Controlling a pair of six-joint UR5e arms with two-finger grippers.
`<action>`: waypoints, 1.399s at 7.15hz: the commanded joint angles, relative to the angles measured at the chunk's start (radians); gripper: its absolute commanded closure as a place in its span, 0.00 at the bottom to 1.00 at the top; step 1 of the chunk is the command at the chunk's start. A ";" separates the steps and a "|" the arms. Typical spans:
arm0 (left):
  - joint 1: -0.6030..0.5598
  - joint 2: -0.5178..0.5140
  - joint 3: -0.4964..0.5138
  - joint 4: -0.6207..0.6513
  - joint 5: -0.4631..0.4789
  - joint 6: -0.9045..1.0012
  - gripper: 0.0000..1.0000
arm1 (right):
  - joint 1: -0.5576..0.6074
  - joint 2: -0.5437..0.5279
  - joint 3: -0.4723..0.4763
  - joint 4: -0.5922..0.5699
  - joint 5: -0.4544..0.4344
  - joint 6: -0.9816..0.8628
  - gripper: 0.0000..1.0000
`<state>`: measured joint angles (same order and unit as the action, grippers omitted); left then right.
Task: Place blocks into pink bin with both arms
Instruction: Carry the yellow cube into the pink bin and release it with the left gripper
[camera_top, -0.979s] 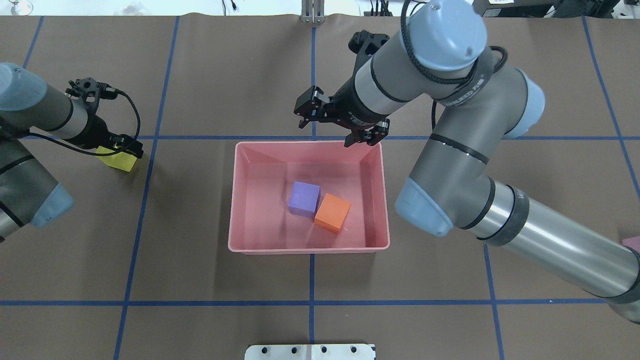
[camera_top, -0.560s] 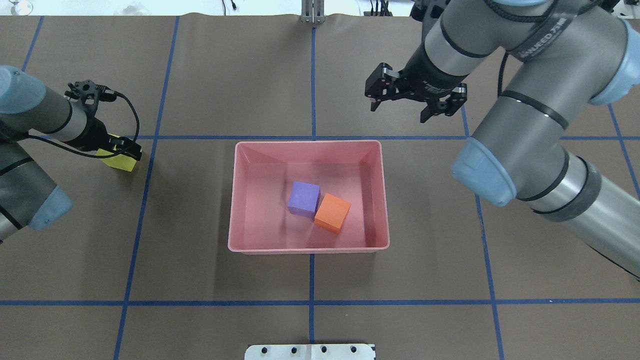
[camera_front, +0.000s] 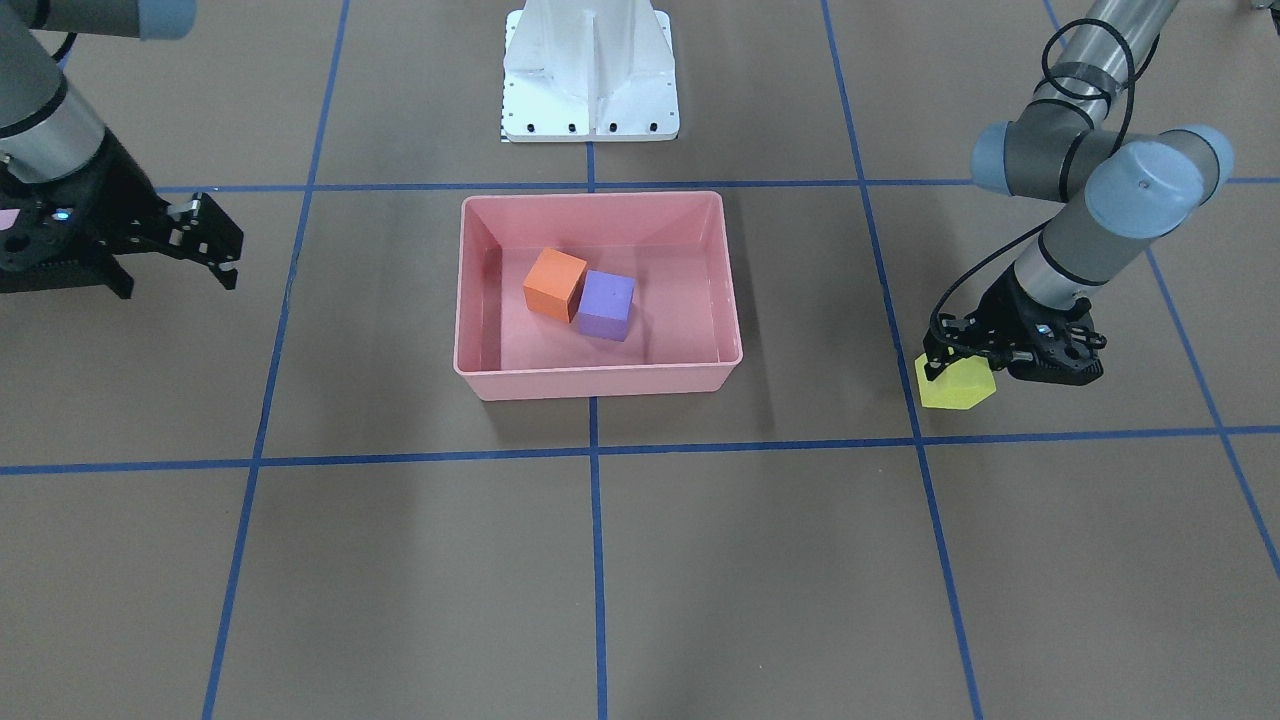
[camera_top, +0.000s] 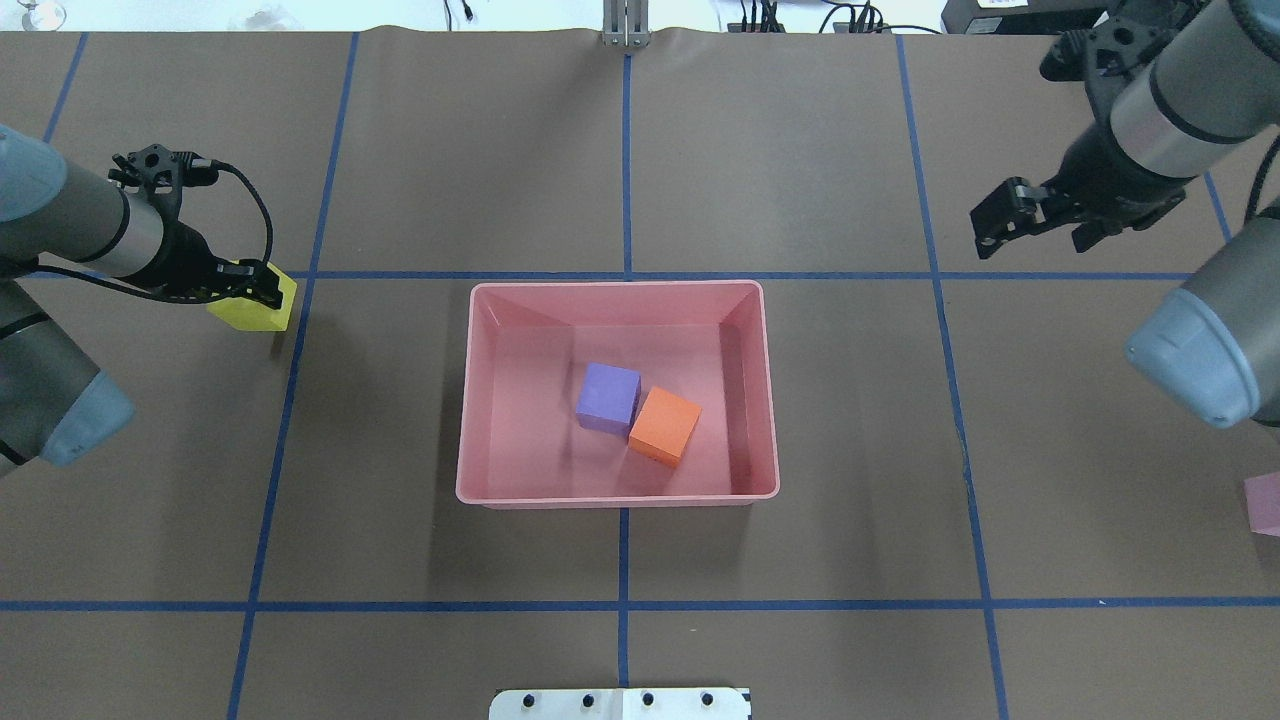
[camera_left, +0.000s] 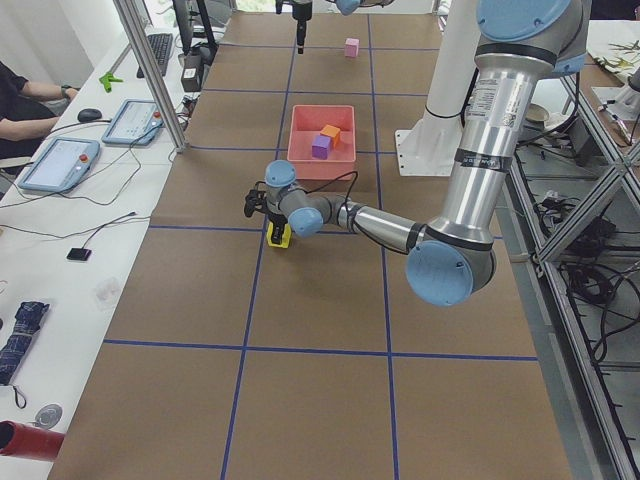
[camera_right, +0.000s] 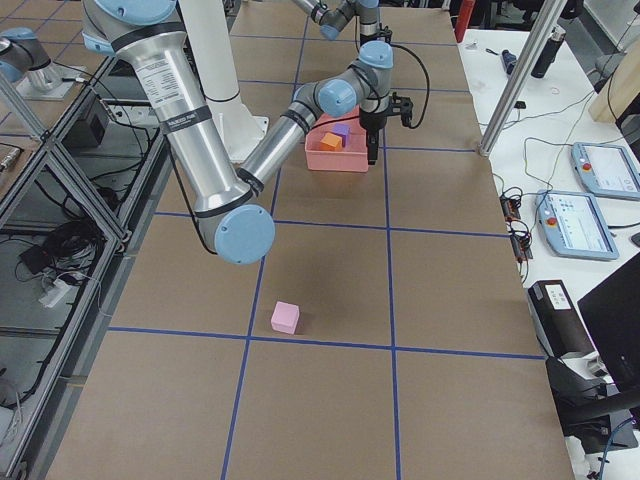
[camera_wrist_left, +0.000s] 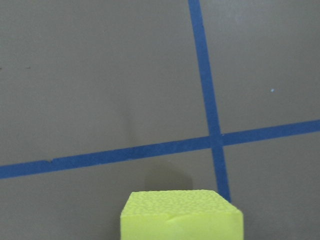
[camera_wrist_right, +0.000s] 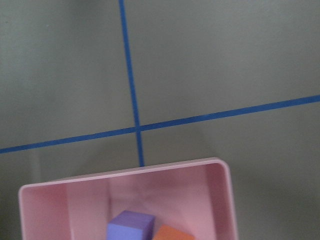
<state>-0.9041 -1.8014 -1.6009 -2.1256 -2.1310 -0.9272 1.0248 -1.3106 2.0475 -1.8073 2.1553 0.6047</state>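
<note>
The pink bin (camera_top: 615, 288) (camera_front: 590, 197) sits mid-table and holds the purple block (camera_top: 608, 397) (camera_front: 606, 305) and the orange block (camera_top: 665, 425) (camera_front: 554, 283), touching each other. My left gripper (camera_top: 255, 290) (camera_front: 960, 362) is shut on the yellow-green block (camera_top: 252, 310) (camera_front: 955, 388) (camera_wrist_left: 181, 216), held just above the table left of the bin. My right gripper (camera_top: 1035, 235) (camera_front: 170, 275) is open and empty, to the far right of the bin. The pale pink block (camera_top: 1263, 503) (camera_right: 285, 317) lies on the table at the right edge.
The white pedestal base (camera_front: 590, 70) (camera_top: 620, 703) stands on the robot's side of the bin. Blue tape lines (camera_top: 625, 605) grid the brown table. Tablets and an operator (camera_left: 20, 95) are beyond the table's far edge.
My right arm has swung from over the bin's far rim out to the right, its gripper staying open. My left gripper has shifted slightly right with the yellow-green block.
</note>
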 joint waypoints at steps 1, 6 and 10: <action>-0.003 -0.012 -0.062 0.038 -0.003 -0.077 1.00 | 0.087 -0.197 0.022 0.008 0.000 -0.301 0.01; 0.002 -0.317 -0.286 0.572 -0.001 -0.244 1.00 | 0.257 -0.432 -0.123 0.094 0.197 -0.381 0.01; 0.166 -0.409 -0.321 0.578 0.110 -0.488 1.00 | 0.262 -0.570 -0.329 0.488 0.224 -0.241 0.01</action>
<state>-0.7987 -2.1972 -1.9048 -1.5507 -2.0763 -1.3566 1.2866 -1.8655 1.7653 -1.4069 2.3750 0.2735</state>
